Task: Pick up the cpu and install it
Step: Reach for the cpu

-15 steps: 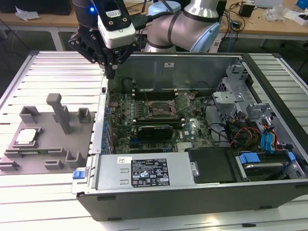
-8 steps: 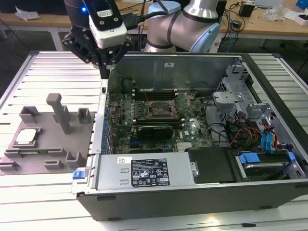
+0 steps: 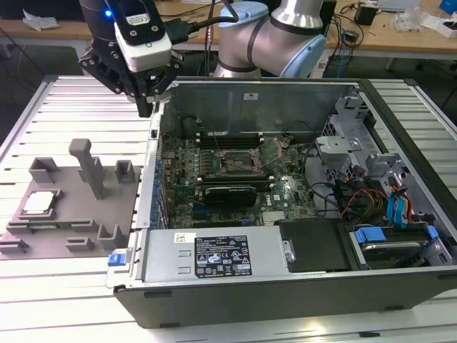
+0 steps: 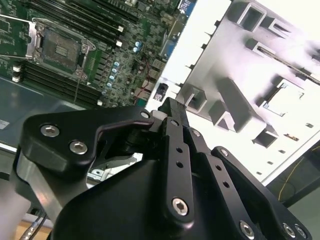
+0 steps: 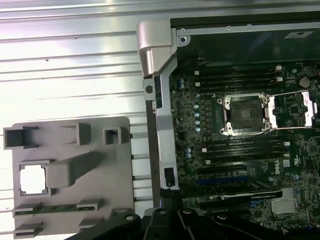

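Over the slatted table point(image 3: 57, 121), just outside the far corner of the open computer case point(image 3: 285, 100) on the exterior view's left, the end effector point(image 3: 148, 106) hangs with its fingers pressed together on nothing. The cpu point(image 3: 39, 202) lies flat in a square recess of the grey fixture point(image 3: 78, 211), near the table's edge on the exterior view's left and well apart from the end effector. The empty socket point(image 3: 239, 163) sits open on the board inside the case. In the second wrist view the dark fingers point(image 4: 172, 130) meet at a point above the strip between the case wall and the fixture point(image 4: 225, 100), with the socket point(image 4: 60, 50) off to one side. In the first wrist view the cpu point(image 5: 33, 180) shows as a bright square in its recess among the fixture's other pockets, and the socket point(image 5: 245, 114) has its frame swung back. I judge the cpu to be light, stiff, smooth on its lid and fragile underneath. Its two opposite rims look the safest place to pinch, held level and squeezed gently.
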Action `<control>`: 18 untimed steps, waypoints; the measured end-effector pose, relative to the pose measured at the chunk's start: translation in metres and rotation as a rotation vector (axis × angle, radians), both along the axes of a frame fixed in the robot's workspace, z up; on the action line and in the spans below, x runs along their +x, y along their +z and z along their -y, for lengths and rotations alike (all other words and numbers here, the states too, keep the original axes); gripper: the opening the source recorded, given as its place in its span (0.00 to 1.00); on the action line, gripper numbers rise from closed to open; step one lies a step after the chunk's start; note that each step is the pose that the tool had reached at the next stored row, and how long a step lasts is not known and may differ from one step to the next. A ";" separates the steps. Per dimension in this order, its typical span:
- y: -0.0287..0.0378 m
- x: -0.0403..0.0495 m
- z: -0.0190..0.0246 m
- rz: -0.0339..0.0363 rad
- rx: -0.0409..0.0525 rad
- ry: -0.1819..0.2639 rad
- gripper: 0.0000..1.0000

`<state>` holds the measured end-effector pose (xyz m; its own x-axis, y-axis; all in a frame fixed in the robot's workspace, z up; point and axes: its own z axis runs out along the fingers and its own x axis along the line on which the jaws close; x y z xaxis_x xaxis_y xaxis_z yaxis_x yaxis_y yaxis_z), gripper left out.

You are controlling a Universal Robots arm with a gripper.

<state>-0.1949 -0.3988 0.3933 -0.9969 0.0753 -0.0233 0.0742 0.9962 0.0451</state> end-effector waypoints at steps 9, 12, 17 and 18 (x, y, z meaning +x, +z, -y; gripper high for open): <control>0.0000 -0.0147 0.0000 0.0001 0.0000 0.000 0.11; 0.0000 -0.0194 0.0000 0.0001 0.0000 0.000 0.11; 0.0000 -0.0275 0.0000 0.0001 0.0000 0.000 0.11; 0.0000 -0.0287 0.0000 0.0001 0.0000 0.000 0.11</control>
<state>-0.2236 -0.3989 0.3933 -0.9969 0.0753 -0.0234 0.0742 0.9962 0.0450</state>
